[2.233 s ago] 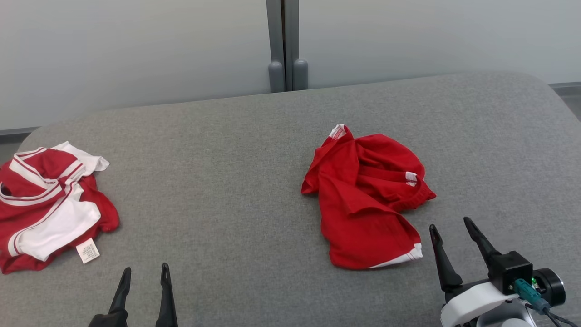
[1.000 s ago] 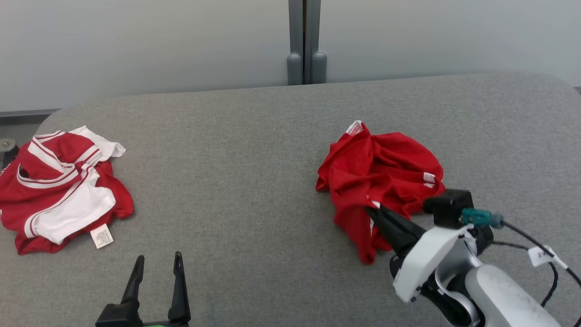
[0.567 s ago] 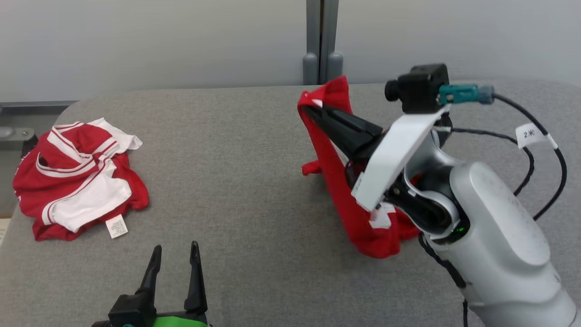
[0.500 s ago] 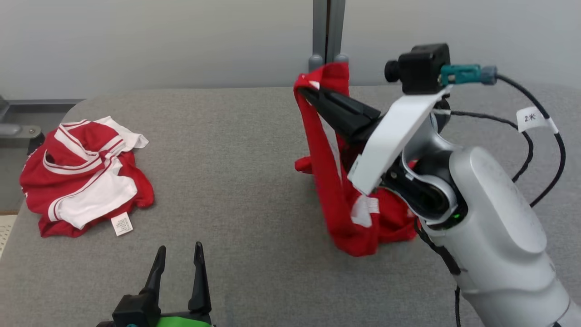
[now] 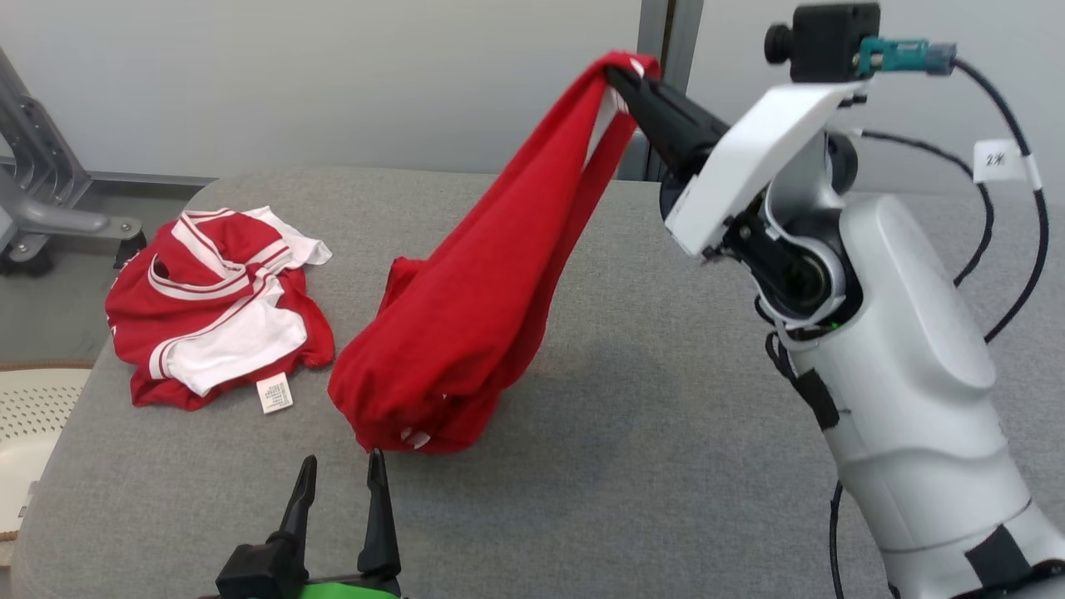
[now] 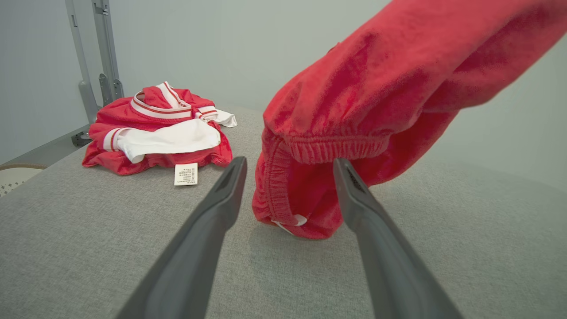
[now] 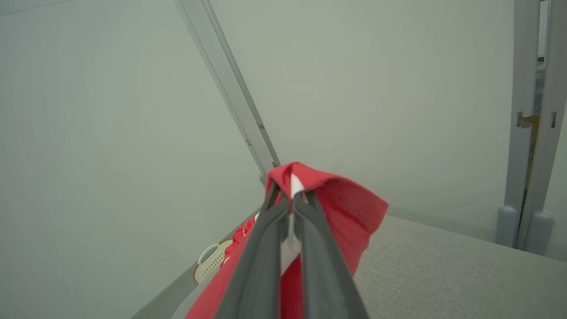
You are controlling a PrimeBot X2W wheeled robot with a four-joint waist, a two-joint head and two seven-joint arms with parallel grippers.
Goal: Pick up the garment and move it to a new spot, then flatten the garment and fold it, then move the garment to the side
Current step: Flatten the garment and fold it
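Note:
The red garment (image 5: 474, 299) hangs stretched from my right gripper (image 5: 622, 81), which is shut on its upper edge high above the grey table (image 5: 632, 416). Its lower bunch, with an elastic waistband (image 6: 336, 148), rests on or just above the table. In the right wrist view the shut gripper (image 7: 290, 195) pinches red cloth (image 7: 345, 208) with a white strip between the fingers. My left gripper (image 5: 341, 487) stands open at the table's front edge, just in front of the garment's low end; in the left wrist view the gripper (image 6: 288, 166) frames that bunch without touching it.
A second red and white garment (image 5: 220, 304) with a white label lies crumpled at the table's left end, also in the left wrist view (image 6: 159, 128). A white perforated basket (image 5: 25, 416) stands off the left edge. A grey metal frame (image 5: 42, 191) is at far left.
My right gripper has carried the red garment up and to the left, so it now hangs stretched toward the table's middle. The head camera has turned left. The left gripper stays open.

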